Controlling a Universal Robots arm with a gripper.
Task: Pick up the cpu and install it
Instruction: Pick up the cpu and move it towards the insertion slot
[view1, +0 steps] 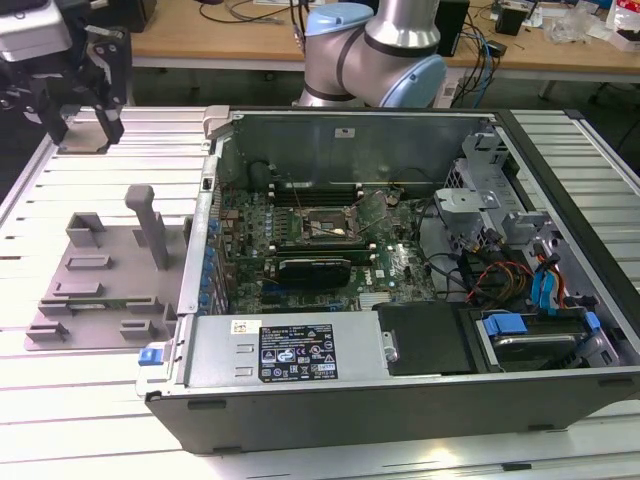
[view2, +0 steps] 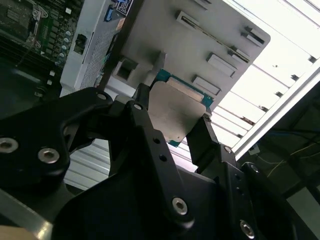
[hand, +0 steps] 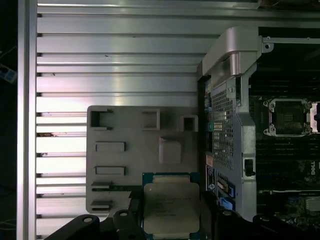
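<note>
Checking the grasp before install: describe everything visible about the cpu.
The cpu is a flat square chip: a dull silver metal lid on a teal-green board that shows as a thin rim. In both wrist views it sits between the hand's two black fingers, gripped at opposite edges, lid facing the cameras, with the grey tray behind it.

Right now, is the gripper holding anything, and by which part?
The gripper holds the cpu, its fingers pinching two opposite edges.
</note>
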